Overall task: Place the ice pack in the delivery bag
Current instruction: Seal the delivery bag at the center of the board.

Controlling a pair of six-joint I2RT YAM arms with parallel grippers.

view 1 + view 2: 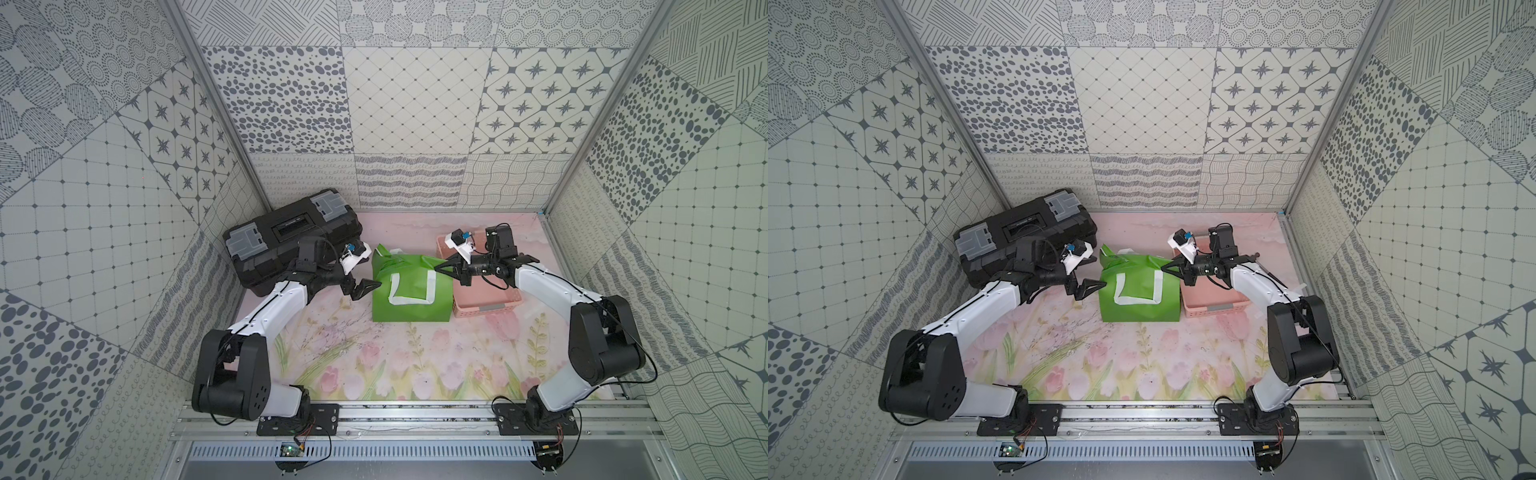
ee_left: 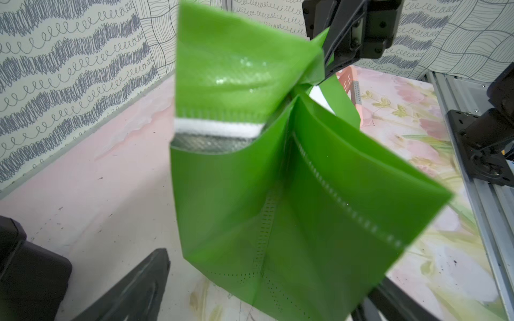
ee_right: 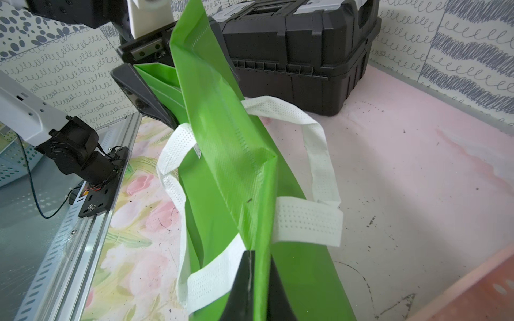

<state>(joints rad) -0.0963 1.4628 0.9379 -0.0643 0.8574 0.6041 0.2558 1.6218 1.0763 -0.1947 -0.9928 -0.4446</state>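
The delivery bag (image 1: 415, 313) stands near the middle of the floral counter (image 1: 353, 361) in both top views, its broad green face and a white strap handle (image 1: 409, 300) turned up toward the camera. A black toolbox (image 1: 291, 235) sits at about 10 o'clock from it. A pink basket (image 1: 486, 301) lies just beside it at 3 o'clock. The right end effector (image 1: 437, 266) comes in over the basket and is clenched on the bag's top edge at its 2 o'clock corner. In the right wrist view the two black fingers (image 3: 236, 289) are pressed together on a fold of green fabric (image 3: 222, 144), with the straps drooping to either side. The same grasp shows from the left wrist view, where the right end effector (image 2: 331, 64) pinches a gathered green corner and the bag (image 2: 278, 200) hangs from it. The left end effector (image 1: 374, 272) is released, with its jaws spread wide at the bag's 9 o'clock edge. Its lower finger tip reaches that edge in a top view (image 1: 1102, 284), though whether it touches the fabric cannot be told. In the left wrist view its fingers (image 2: 139, 286) frame the bag from both sides. A narrow slit of the mouth gapes there, showing silver lining (image 2: 205, 144) under a white strip.
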